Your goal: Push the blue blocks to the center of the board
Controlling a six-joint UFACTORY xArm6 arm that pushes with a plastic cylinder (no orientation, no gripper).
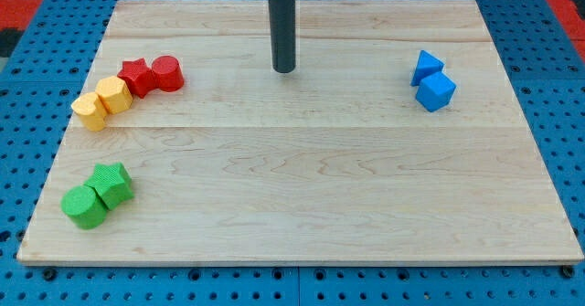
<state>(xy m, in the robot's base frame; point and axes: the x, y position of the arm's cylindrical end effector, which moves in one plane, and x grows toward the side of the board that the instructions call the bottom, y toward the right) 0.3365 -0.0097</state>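
Observation:
Two blue blocks sit touching at the view's right, upper part of the board: a blue triangular block (426, 66) and, just below it, a blue cube (436, 91). My tip (284, 69) rests on the board near the top middle, well to the left of the blue blocks and apart from every block.
The wooden board (302, 205) lies on a blue pegboard. At the view's left, a red star block (136, 76) and red cylinder (167, 72) touch a yellow hexagon (113, 94) and yellow heart (90, 111). Lower left, a green star (112, 184) touches a green cylinder (84, 206).

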